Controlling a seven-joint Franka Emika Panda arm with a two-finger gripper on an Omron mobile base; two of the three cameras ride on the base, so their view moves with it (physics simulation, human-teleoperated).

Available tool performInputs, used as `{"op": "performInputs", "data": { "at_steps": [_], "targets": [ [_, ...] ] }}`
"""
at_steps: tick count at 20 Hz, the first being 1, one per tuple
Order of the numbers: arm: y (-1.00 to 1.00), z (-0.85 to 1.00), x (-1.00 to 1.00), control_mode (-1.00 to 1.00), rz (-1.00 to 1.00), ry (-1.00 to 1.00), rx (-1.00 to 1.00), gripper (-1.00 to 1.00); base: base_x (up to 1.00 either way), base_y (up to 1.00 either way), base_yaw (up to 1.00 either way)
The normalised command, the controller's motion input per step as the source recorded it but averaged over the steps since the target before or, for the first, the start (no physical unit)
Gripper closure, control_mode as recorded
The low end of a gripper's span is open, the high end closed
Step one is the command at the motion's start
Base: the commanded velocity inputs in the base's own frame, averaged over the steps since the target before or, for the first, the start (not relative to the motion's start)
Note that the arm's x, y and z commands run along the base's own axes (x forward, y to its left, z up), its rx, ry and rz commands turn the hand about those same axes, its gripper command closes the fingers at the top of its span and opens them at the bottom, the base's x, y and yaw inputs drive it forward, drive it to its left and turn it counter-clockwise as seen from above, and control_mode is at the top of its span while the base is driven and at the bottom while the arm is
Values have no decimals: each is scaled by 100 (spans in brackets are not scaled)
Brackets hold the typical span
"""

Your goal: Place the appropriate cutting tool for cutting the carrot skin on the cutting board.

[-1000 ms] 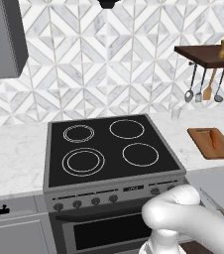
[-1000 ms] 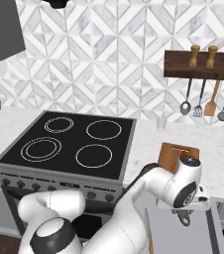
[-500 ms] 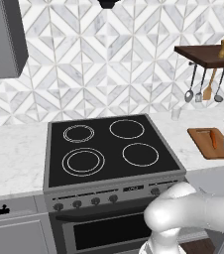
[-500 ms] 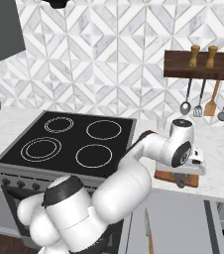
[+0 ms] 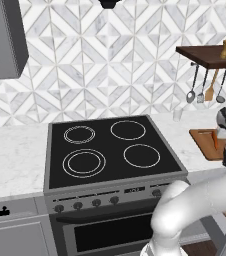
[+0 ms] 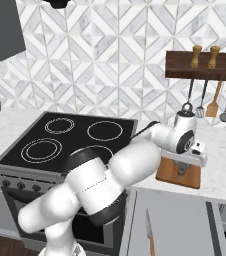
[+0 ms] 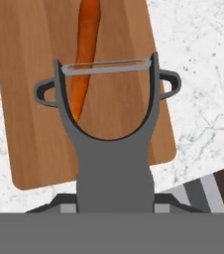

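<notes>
Wooden cutting board (image 7: 119, 114) bears carrot (image 7: 86, 44), peeler (image 7: 109, 149) above.

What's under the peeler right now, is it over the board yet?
Yes. Below the peeler, held in the shut pincer, lie the cutting board and the carrot on it. The peeler's handle covers part of the board.

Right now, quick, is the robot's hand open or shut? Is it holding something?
Gripper: shut on the peeler, held over the board and carrot.
</notes>
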Motion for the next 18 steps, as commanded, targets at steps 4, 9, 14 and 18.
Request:
{"op": "performInputs", "data": {
  "at_steps": [4, 9, 14, 18],
  "targets": [
    [-34, -35, 44, -100, -16, 0, 9, 100, 0, 0, 0],
    [-20, -36, 46, -100, -15, 0, 8, 100, 0, 0, 0],
    [0, -32, 31, -100, -14, 0, 2, 100, 0, 0, 0],
    [-5, -45, 0, -100, -12, 0, 0, 100, 0, 0, 0]
  ]
}}
